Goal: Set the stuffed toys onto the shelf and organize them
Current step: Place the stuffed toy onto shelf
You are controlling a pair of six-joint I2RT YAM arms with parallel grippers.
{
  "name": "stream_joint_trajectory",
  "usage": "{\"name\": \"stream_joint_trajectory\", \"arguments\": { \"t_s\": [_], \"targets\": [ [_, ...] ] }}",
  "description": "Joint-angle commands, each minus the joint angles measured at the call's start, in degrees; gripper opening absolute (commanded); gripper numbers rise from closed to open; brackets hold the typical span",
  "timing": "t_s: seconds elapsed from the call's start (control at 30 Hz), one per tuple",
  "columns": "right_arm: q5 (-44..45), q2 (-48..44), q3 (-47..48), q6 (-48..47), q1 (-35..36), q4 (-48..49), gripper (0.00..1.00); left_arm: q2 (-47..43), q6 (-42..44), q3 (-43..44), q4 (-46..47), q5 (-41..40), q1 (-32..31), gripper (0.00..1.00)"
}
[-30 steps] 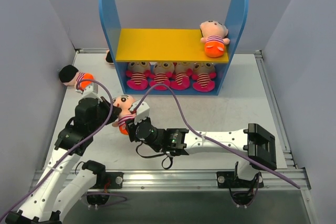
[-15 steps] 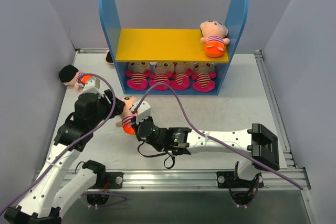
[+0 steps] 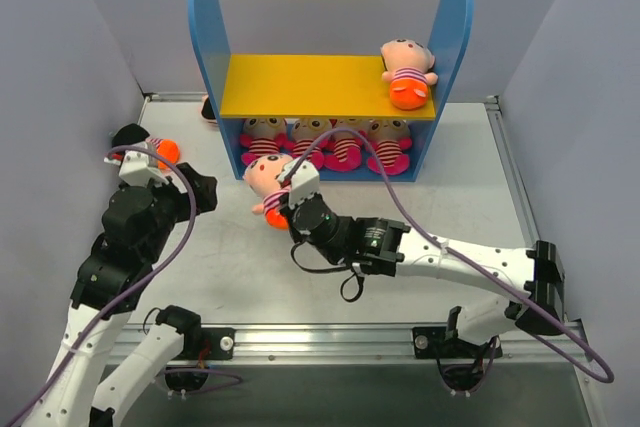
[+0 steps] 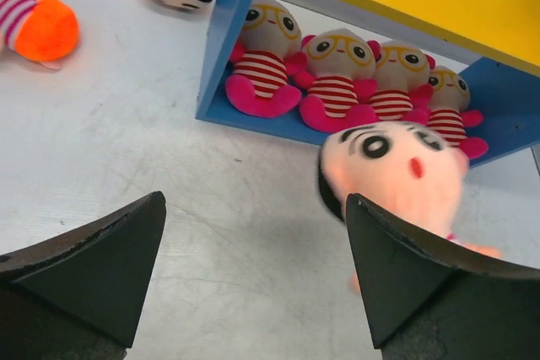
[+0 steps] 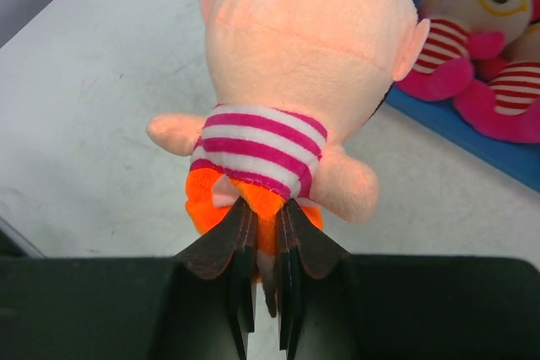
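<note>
Passed across and raised toward the shelf [image 3: 205, 37], the peach-headed toy [image 3: 264, 177] is now clamped by its orange bottom in the right gripper [image 5: 266, 233]. The left gripper [image 4: 255, 208] has been drawn back, wide open and empty. Four magenta toys [image 3: 325, 142] are lined on the lower level, and one peach toy [image 3: 407, 72] lies on the yellow board [image 3: 300, 85]. A stray toy [image 3: 140, 145] and a second stray [image 3: 208, 107], half hidden behind the shelf, are left on the pale worktop [image 3: 470, 187], which is enclosed by plain grey walls [image 3: 70, 47].

Count: four magenta-bodied stuffed toys [image 3: 262, 147], in a row at centre frame. Four orange-bottomed stuffed toys [image 3: 407, 75]: upper right, centre, left edge, one half-hidden upper left. One shelf [image 3: 300, 87]. Two robot arms [image 3: 450, 257].
</note>
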Motion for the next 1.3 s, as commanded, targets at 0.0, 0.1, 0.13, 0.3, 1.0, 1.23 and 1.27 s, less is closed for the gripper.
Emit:
{"name": "stream_joint_trajectory", "arguments": {
  "t_s": [0.0, 0.1, 0.13, 0.3, 1.0, 1.23, 1.27],
  "targets": [
    [0.0, -4.8, 4.9, -2.8, -5.3, -3.2, 0.00, -2.8, 4.1, -1.6, -2.7, -5.5, 0.3, 0.96],
    [-1.7, -6.6, 7.1, -5.4, -8.5, -4.2, 0.00, -7.0, 4.8, -5.7, -2.7, -5.4, 0.4, 0.96],
    [-2.1, -6.9, 9.5, -6.2, -10.8, -5.6, 0.00, -9.3, 5.0, -6.8, -2.8, -5.7, 0.4, 0.96],
    [-6.9, -5.9, 17.0, -10.0, -19.8, -9.4, 0.00, -15.1, 6.5, -12.5, -3.0, -6.2, 0.4, 0.97],
    [-17.3, 11.5, 37.8, -17.9, -39.4, -13.2, 0.00, -13.0, 9.6, -14.8, 1.5, 0.5, 2.1, 0.95],
    [-16.7, 15.1, 41.1, -18.0, -40.6, -13.8, 0.00, -13.0, 9.7, -14.8, 1.6, 1.0, 2.1, 0.95],
    [-16.4, 15.2, 41.3, -18.0, -40.7, -13.9, 0.00, -13.0, 9.7, -14.8, 1.6, 0.9, 2.1, 0.95]
  ]
}}
